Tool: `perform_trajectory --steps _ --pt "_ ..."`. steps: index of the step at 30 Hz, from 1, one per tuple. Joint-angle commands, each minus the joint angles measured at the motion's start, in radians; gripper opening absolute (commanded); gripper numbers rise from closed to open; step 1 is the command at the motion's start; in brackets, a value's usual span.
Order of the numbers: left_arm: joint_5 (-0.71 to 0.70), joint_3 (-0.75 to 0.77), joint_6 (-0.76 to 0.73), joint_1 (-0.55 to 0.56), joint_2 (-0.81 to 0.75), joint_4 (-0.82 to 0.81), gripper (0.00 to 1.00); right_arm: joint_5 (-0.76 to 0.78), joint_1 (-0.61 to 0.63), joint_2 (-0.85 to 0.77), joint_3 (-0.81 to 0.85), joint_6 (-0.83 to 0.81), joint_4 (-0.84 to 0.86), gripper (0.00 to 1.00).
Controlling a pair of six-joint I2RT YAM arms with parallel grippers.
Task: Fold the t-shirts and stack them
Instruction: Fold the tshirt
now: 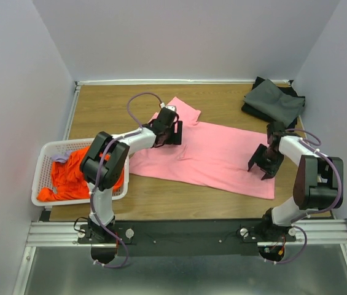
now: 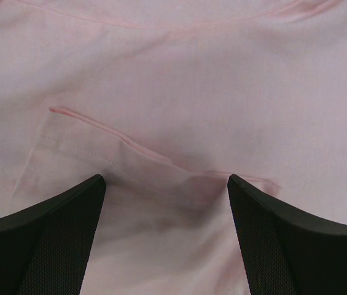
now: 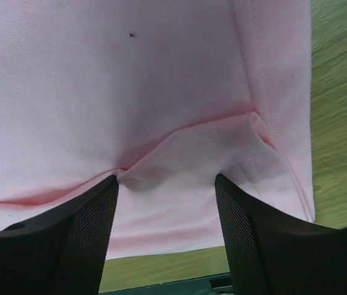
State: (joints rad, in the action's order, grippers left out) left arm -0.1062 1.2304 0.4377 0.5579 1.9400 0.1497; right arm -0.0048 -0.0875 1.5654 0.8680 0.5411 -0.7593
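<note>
The pink t-shirt (image 1: 222, 153) was spread mid-table. The left gripper (image 1: 172, 136) at its far-left end and the right gripper (image 1: 260, 169) at the hem near the right edge were held open upon it. Cloth was ridged between the jaws, presumably for a fold.

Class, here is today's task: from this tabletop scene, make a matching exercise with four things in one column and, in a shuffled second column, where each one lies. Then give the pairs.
Things
1. pink t-shirt
2. orange t-shirt
3. dark grey t-shirts
4. white basket

Places
A. piled at the far right corner of the table
B. at the table's near left edge
C. spread out mid-table
D. bunched inside the basket

Pairs: 1-C, 2-D, 3-A, 4-B
</note>
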Motion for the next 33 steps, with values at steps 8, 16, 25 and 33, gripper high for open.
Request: perform_trajectory --steps 8,16,25,33 --pt "0.007 -0.158 0.093 0.062 -0.067 0.083 0.89 0.086 -0.003 0.002 -0.032 -0.004 -0.005 0.73" --pt "-0.038 -0.046 0.092 0.060 -0.115 0.169 0.90 0.057 -0.001 -0.047 0.044 -0.013 -0.025 0.74" --pt "-0.059 0.308 0.030 0.007 0.003 0.277 0.91 0.054 -0.023 0.037 0.242 -0.032 -0.031 0.74" --pt "-0.073 0.553 -0.005 -0.067 0.180 0.301 0.91 0.063 -0.135 0.171 0.385 -0.073 0.020 0.72"
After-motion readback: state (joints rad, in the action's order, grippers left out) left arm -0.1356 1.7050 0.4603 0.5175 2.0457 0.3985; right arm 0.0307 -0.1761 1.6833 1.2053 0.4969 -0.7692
